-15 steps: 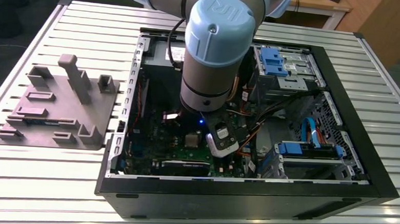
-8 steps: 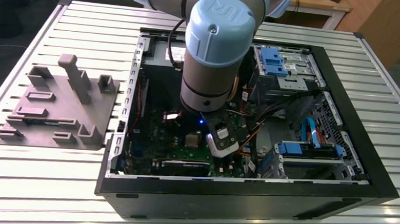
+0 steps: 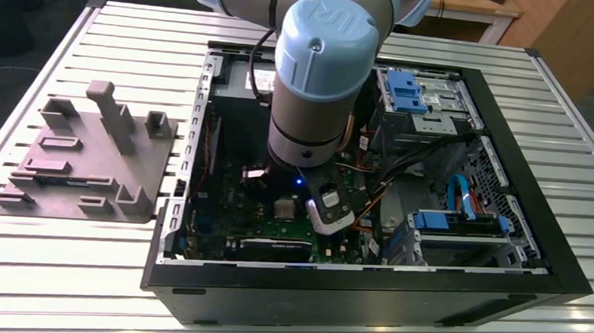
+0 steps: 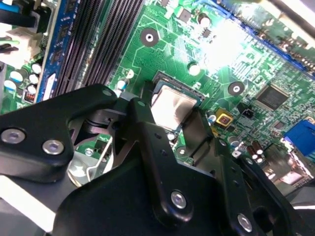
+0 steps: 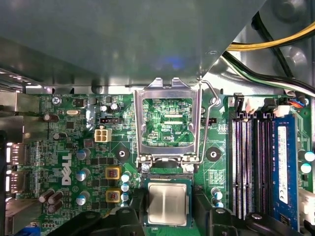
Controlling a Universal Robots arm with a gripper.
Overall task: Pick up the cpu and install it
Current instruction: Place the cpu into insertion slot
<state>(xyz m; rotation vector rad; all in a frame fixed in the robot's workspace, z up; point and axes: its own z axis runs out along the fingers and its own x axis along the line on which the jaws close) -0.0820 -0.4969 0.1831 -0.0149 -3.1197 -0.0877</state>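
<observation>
Grey arm (image 3: 310, 114), pale-blue joint caps, black cable (image 3: 253, 61) alongside; black pincer (image 4: 172, 118), angular links, silver screws.

Cpu (image 4: 173, 104) near edge is covered by gripper (image 4: 170, 118) in second wrist view; contact w/ its sides can't be told. Gripper body is cut off by frame edge in both wrist views. In exterior view, motherboard (image 3: 273, 225) is partly hidden behind arm (image 3: 316, 83). Arm is cropped at top edge & socket area is too small to be read.
</observation>
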